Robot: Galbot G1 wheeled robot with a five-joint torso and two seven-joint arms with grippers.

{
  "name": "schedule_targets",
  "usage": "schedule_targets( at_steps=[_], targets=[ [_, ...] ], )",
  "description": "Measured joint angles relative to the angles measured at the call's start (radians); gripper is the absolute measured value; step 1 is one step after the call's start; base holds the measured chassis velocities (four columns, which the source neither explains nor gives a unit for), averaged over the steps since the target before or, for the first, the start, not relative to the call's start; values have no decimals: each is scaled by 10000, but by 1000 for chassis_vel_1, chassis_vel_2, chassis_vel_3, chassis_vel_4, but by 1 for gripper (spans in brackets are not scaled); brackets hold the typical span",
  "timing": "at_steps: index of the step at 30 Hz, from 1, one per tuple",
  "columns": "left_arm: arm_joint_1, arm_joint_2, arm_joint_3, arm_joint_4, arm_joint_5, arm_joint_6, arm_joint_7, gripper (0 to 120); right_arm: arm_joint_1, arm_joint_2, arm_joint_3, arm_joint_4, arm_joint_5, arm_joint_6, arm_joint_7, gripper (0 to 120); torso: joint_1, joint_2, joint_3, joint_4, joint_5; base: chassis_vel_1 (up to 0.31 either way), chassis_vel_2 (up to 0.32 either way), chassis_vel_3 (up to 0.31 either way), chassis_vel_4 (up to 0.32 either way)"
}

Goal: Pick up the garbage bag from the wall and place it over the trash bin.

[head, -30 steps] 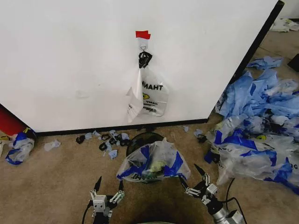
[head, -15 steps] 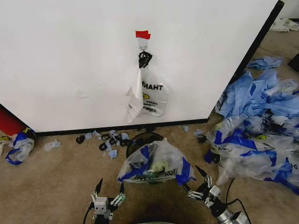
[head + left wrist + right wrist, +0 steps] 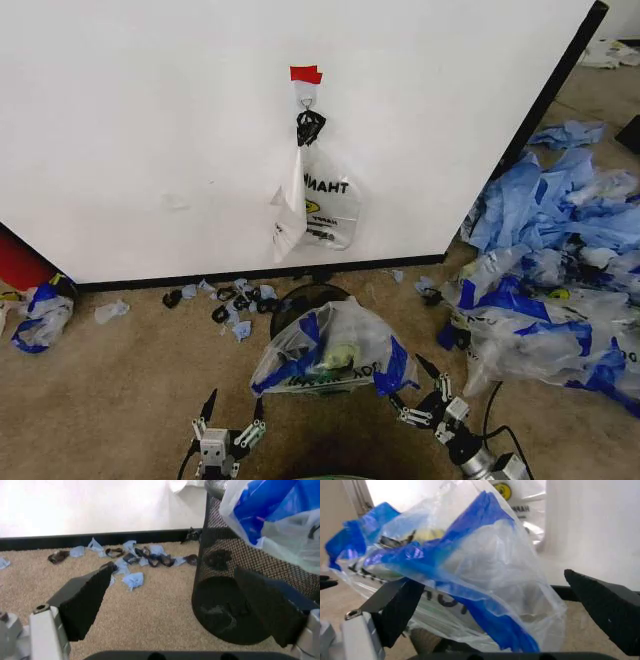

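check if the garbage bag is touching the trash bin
Touching. In the left wrist view the garbage bag drapes over the rim of the trash bin and lies against its mesh side.

My garbage bag (image 3: pixel 330 350) is see-through plastic with bright blue handles and patches, a pale yellow-green spot at its middle and dark lettering along its lower edge; the trash bin (image 3: pixel 235 592) beneath it is black mesh; the wall (image 3: pixel 150 130) is plain white with a black base strip (image 3: pixel 240 275) and a red tape piece (image 3: pixel 306 73) above a clear bag (image 3: pixel 318 210) printed in bold black letters with a yellow-and-black mark; the carpet (image 3: pixel 110 390) is tan, strewn with light blue and black scraps (image 3: pixel 235 300); the heaped bags (image 3: pixel 555 280) are blue and clear; my left gripper (image 3: pixel 229 420) and right gripper (image 3: pixel 410 388) have black fingertips on silver-grey bodies.
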Motion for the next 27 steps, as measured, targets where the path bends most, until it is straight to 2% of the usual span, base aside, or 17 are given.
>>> schedule_targets(
  at_steps=[10, 19, 27],
  targets=[
    [416, 7, -237, -664, 445, -259, -75, 97, -151, -1, 89, 57, 1231, 0, -1483, 100, 0, 0, 0, 0, 1, 0, 0, 0, 0],
    [1114, 62, -305, -1487, 924, -290, -51, 97, -160, 16, 156, 37, 1696, 1, -2072, 100, 0, 0, 0, 0, 1, 0, 0, 0, 0],
    [1493, 20, -302, -1343, 1159, -447, -38, 97, -185, 65, 153, 68, 1847, 1, -2184, 100, 0, 0, 1, 1, 0, 0, 0, 0, 0]
  ],
)
